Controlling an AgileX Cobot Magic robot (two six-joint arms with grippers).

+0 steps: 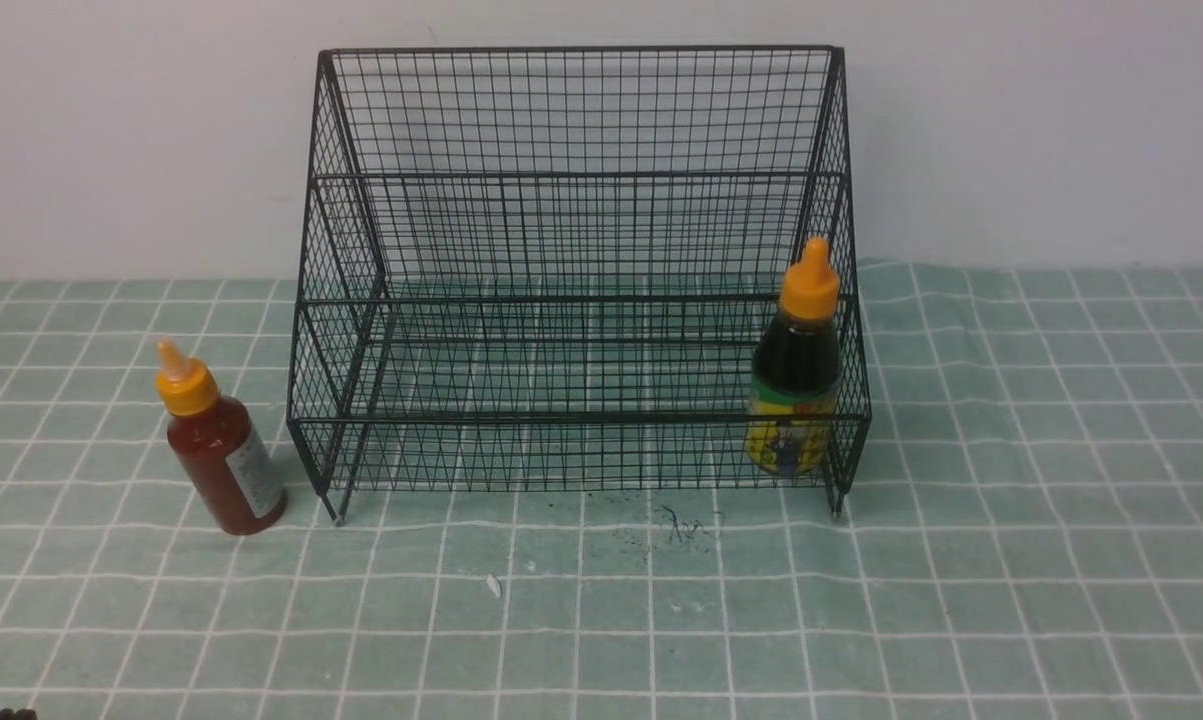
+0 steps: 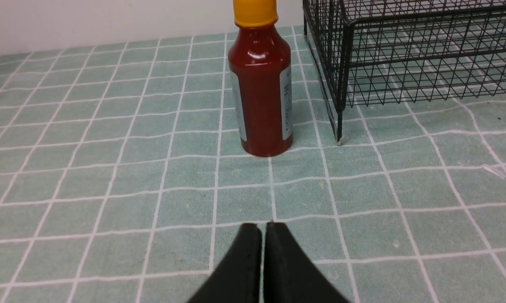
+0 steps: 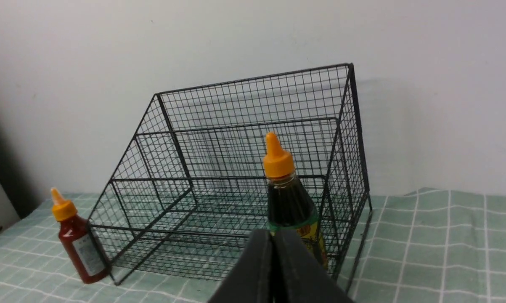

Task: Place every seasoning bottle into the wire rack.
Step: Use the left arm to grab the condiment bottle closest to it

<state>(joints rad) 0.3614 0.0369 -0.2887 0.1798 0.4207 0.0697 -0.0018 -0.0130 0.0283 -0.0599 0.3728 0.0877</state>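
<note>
Pale wall (image 1: 111, 130) and a desk (image 1: 1061, 600) under green checks frame the wire rack (image 1: 576, 240). The dark-sauce bottle (image 1: 796, 385) is shown upright inside the lowest front tier, at its right end: half the task is judged done. The red-sauce bottle (image 1: 223, 460) is seen upright on the desk, outside, just beside the front left leg. The left gripper (image 2: 263, 229), closed and empty, is aimed at it, presumably for approach; the right gripper (image 3: 274, 235) is closed on nothing, clear of the rack.
</note>
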